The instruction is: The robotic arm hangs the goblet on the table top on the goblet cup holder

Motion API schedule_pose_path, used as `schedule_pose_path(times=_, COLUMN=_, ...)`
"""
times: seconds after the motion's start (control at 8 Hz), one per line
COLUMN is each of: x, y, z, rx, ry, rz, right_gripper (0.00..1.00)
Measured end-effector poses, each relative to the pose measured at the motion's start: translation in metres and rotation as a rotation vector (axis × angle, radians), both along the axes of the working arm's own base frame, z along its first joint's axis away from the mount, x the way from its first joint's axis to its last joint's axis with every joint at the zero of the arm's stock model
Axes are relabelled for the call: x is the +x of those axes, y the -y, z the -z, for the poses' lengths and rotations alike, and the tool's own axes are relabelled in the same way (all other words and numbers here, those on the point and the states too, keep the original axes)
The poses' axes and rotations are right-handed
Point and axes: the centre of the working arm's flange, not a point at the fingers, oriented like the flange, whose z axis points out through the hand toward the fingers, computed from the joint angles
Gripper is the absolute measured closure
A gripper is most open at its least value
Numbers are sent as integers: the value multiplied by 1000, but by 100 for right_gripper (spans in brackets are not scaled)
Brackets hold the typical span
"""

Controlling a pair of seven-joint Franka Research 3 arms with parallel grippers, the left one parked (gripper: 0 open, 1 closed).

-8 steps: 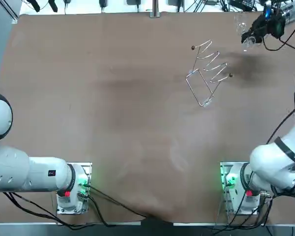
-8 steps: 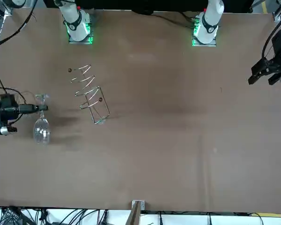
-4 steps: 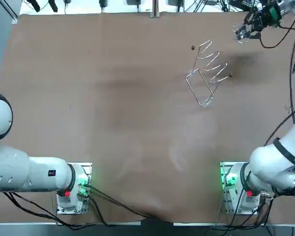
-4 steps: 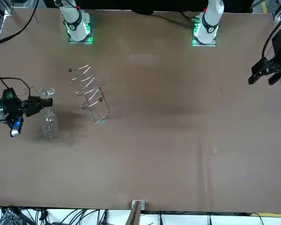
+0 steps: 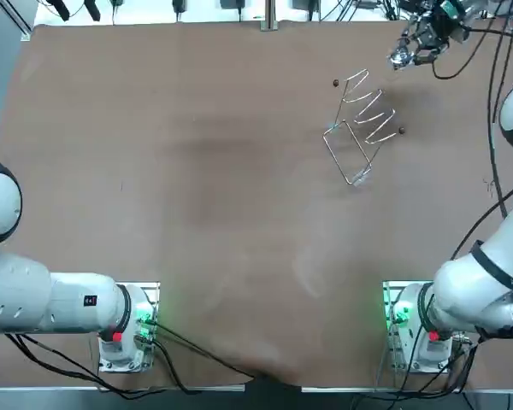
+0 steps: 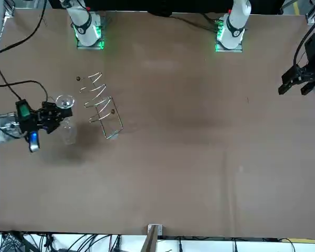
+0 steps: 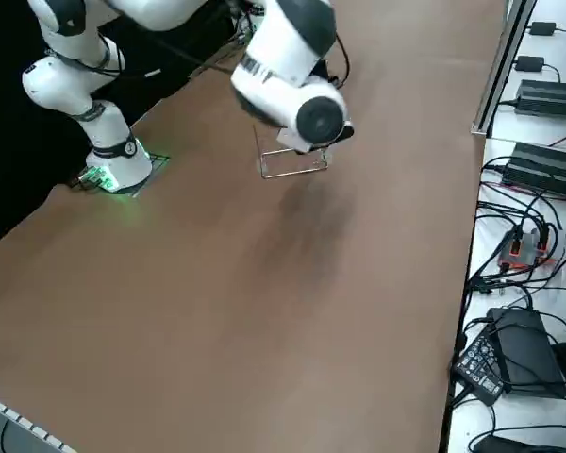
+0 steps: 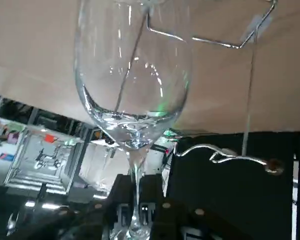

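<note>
A bare brown table point(image 5: 197, 171) fills every view; cables point(image 7: 505, 269) and black power units point(image 7: 538, 94) lie beyond its edge. From the right side, the working arm's white joint point(image 7: 297, 85) blocks the glass and most of the wire goblet cup holder point(image 5: 359, 128), leaving only its base frame in sight. Near the table's far right corner, the right gripper point(image 5: 421, 36) has its fingers point(image 8: 120, 200) clamped on the stem of the clear goblet point(image 6: 67, 128). The goblet appears to hang clear of the surface, just beside the holder's prongs but apart from them. Overhead, the glass's outline is faint.
</note>
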Motion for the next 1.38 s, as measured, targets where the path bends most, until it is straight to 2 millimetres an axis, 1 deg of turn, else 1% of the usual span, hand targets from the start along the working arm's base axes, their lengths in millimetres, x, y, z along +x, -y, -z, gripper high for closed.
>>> schedule_pose_path(times=0.25, x=-2, y=-26, z=7, rx=-39, ry=-25, rz=-5, right_gripper=91)
schedule_pose_path(times=0.62, x=-8, y=-55, z=16, rx=-98, ry=-39, rz=-21, right_gripper=91)
schedule_pose_path(times=1.0, x=-18, y=-73, z=24, rx=-120, ry=-46, rz=-22, right_gripper=91)
schedule_pose_path(times=1.38, x=-21, y=-81, z=24, rx=-125, ry=-44, rz=-28, right_gripper=91)
